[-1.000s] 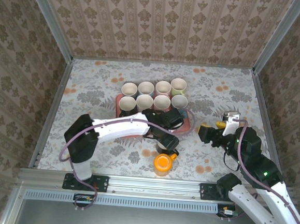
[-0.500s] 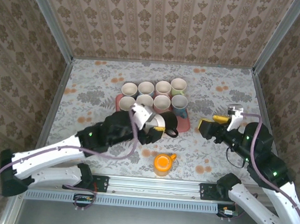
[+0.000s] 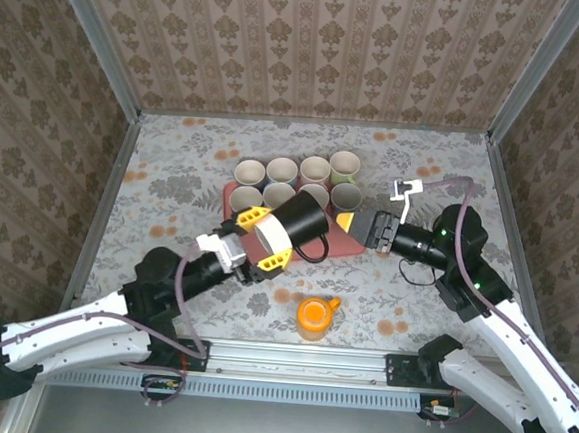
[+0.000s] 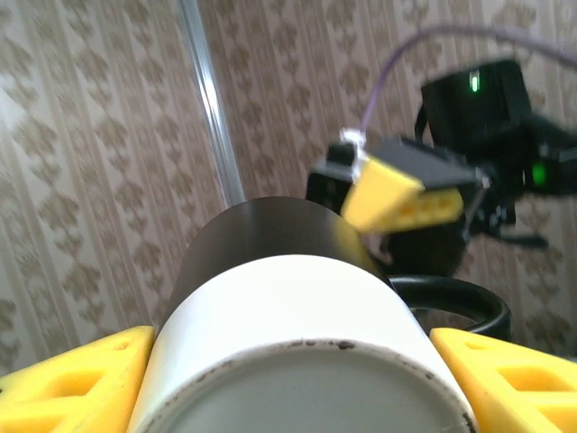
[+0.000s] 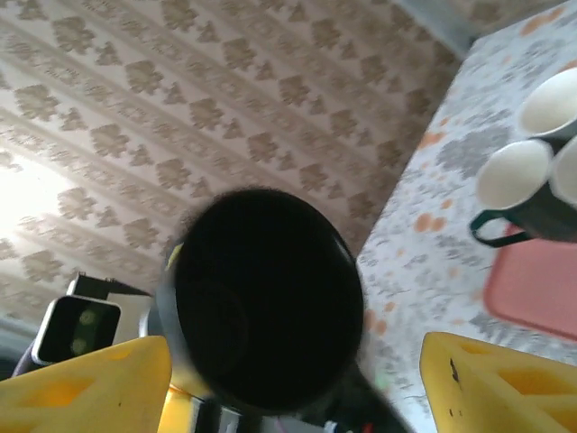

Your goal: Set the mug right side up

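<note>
**Reorientation, mid-air stage.** The left jaws are clamped on the white base end of the mug (image 4: 297,298), with one yellow finger (image 4: 72,379) pressed to each side. The mug (image 3: 294,225) therefore hangs clear of the counter (image 3: 173,167). It lies roughly on its side, base toward the left wrist and open mouth pointing away, toward the right jaws. Its handle (image 3: 319,249) projects from the side nearer the arm bases.

The right jaws stand wide apart and hold nothing. In the right wrist view the dark mouth of the mug (image 5: 261,307) lies ahead of and between the two yellow fingers (image 5: 505,379), touched by neither.

Judged from this pose, the step in hand is a handover or a re-grip. The mug is held in the air half turned, neither inverted nor upright. The next move would call for one of two things before lowering:
- the right jaws advance and close on the rim or wall, or
- the left wrist rolls until the mouth faces up.

Below the left jaws lies the red tray (image 3: 339,245), and beyond them a cluster of upright cups (image 3: 313,168). Nearer the arm bases, an orange mug (image 3: 312,317) sits on the counter.
</note>
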`<control>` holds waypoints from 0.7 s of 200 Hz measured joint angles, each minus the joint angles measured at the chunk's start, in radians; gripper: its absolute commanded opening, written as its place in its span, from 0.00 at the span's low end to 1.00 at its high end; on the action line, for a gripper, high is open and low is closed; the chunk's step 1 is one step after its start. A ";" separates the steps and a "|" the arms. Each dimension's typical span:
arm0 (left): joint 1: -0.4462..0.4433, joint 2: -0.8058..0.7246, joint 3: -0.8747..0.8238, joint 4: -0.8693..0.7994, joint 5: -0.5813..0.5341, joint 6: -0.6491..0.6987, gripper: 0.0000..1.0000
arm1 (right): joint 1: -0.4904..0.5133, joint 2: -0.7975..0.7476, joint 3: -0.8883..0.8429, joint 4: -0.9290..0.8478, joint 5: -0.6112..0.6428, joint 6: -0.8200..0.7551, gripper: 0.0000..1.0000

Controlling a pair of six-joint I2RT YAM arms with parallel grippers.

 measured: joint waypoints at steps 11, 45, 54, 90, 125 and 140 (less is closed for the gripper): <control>0.010 -0.015 0.000 0.026 0.011 0.004 0.35 | 0.025 0.013 0.000 0.046 -0.036 0.016 0.76; 0.021 -0.029 -0.001 0.041 0.039 0.015 0.33 | 0.170 0.092 0.042 0.102 -0.113 0.000 0.76; 0.021 -0.030 -0.002 0.040 0.044 0.016 0.33 | 0.212 0.113 0.059 0.102 -0.125 -0.015 0.76; 0.021 -0.034 -0.003 0.037 0.069 0.019 0.30 | 0.284 0.150 0.110 0.075 -0.123 -0.092 0.68; 0.021 -0.063 -0.011 0.015 0.093 0.026 0.26 | 0.284 0.163 0.134 0.042 -0.091 -0.133 0.47; 0.021 -0.079 -0.016 0.007 0.099 0.041 0.26 | 0.284 0.176 0.137 0.038 -0.086 -0.130 0.34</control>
